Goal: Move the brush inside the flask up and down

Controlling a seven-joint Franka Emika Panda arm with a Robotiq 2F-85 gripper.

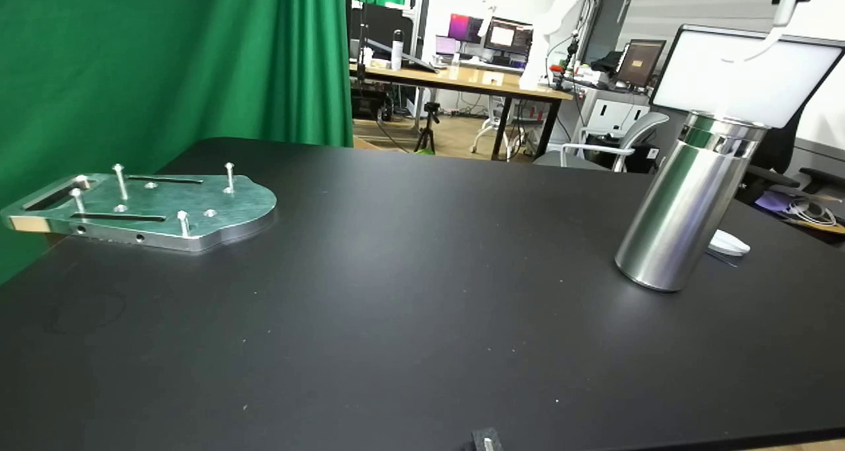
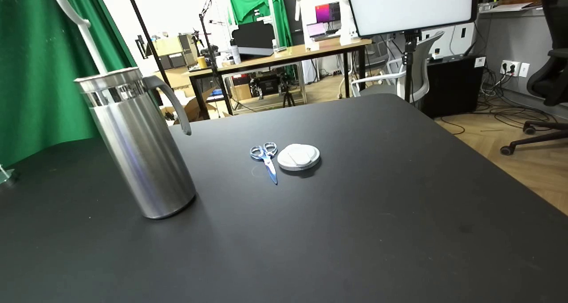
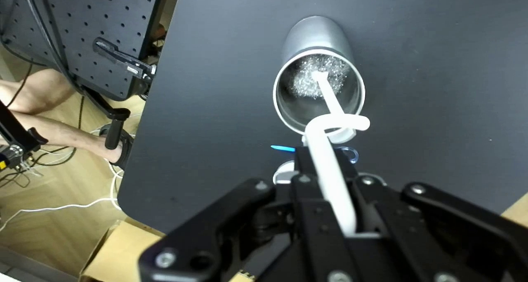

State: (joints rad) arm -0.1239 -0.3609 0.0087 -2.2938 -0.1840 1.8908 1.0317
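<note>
Largest is the black table (image 1: 370,273), which bears the items listed. A slotted metal plate (image 1: 175,197) lies at its left side in an exterior view. The steel flask (image 1: 683,207) stands on its base at the right there, well apart from the plate, its mouth uncovered; its slant is judged a camera effect. The gripper (image 3: 328,166), checked in the wrist view, appears to have its jaws drawn in on the handle of the white brush (image 3: 324,158). The brush passes through the flask's mouth, and what look like its bristles (image 3: 305,81) show inside, at undetermined depth. Step in hand, by my judgement: the up-and-down strokes; direction of travel cannot be told. The next move calls for a straight stroke along the flask's axis, bristles kept below the mouth, since side load could tip the flask. The white lid (image 2: 298,157) lies right of the flask in an exterior view; the scissors (image 2: 270,167) lie just left of the lid, points toward the near side.
</note>
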